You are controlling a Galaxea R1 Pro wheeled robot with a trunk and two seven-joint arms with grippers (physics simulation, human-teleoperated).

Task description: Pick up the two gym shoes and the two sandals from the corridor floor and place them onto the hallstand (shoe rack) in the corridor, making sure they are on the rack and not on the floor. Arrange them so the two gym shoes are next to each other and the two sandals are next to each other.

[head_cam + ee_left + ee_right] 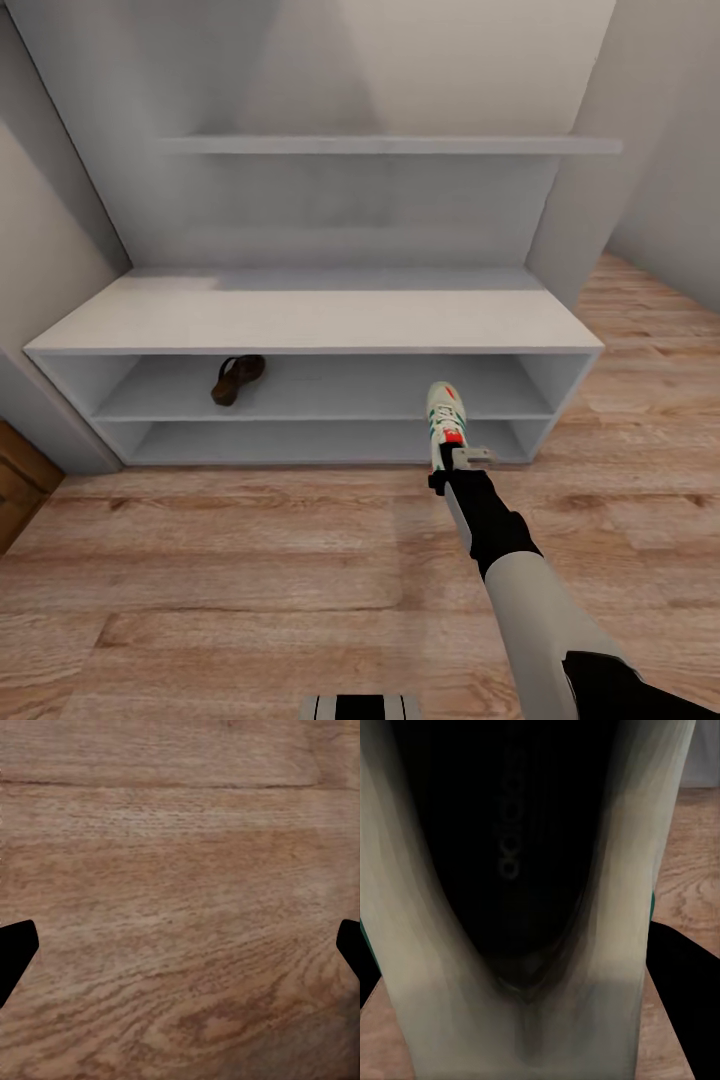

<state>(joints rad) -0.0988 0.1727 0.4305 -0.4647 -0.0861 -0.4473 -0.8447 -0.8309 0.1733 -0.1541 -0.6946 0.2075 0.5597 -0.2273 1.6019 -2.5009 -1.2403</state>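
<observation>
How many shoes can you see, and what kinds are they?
Gym shoes: 1, the gym shoe held in the right gripper in front of the hallstand.
Sandals: 1, the brown sandal lying on the hallstand's upper open shelf level.
Total: 2 shoes.

I hold one gym shoe (445,415), cream-white with green side stripes and a red-orange tongue patch, by its heel in my right gripper (459,458), toe pointing at the hallstand (310,320) and raised in front of its shelves' right half. Up close its dark inside (510,855) faces my wrist. One brown sandal (237,379) lies on the hallstand's upper open shelf, toward the left.
</observation>
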